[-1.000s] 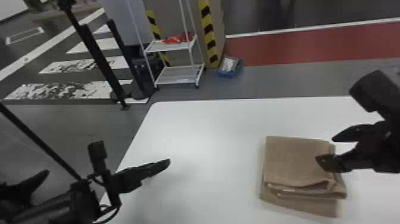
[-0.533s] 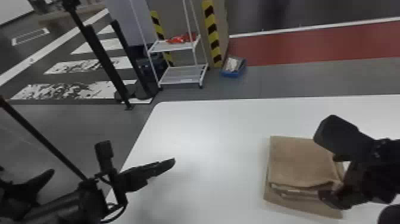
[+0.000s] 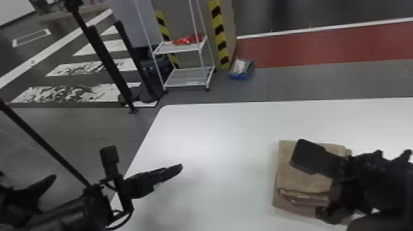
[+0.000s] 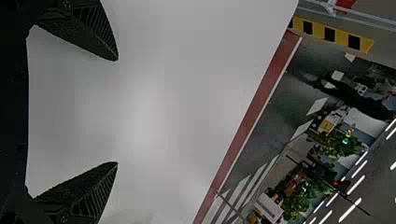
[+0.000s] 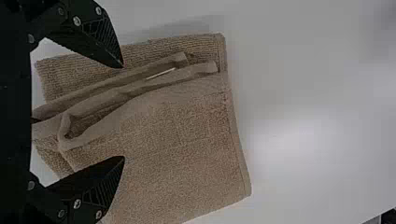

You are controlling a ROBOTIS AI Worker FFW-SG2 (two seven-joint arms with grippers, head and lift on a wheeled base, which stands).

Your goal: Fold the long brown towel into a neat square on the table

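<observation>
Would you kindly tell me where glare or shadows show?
Head view: a soft sheen on the white table; left wrist view: a pale glow on it; right wrist view: a bright patch, plus a faint shadow along the towel.

In the head view, the right gripper point(image 3: 333, 212) and its arm hide the right part of the brown towel point(image 3: 302, 178), and the picture's edges cut off the table point(image 3: 215, 132) to the right of the towel and on its near side. Well beyond the towel and to its left, the red thing point(image 3: 186, 40) and the blue container's point(image 3: 241, 75) contents are too blurred to tell.
</observation>
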